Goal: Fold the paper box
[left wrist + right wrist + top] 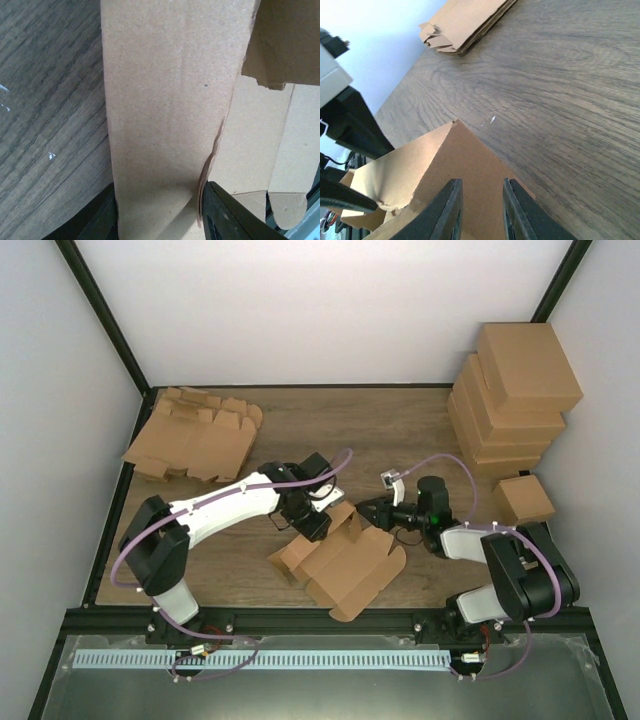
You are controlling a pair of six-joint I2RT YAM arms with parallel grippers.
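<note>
The paper box (pixel 345 565) lay near the middle of the table (pixel 400 430), toward the near edge, and by my reckoning it was only partly folded. Most of the blank was spread flat. One flap stood up at its far side and no walls were closed, so I judged most of the folding was left to do.

I had the left arm reaching in from the left, with the left gripper (pixel 308 518) over the box's far-left part. Its fingers (pixel 227 215) clasped a cardboard panel across its width.

The right arm was stretched low toward the left. The right gripper (pixel 366 512) sat at the raised flap, its fingers (pixel 447 210) narrowly apart and holding nothing I could see.
</note>
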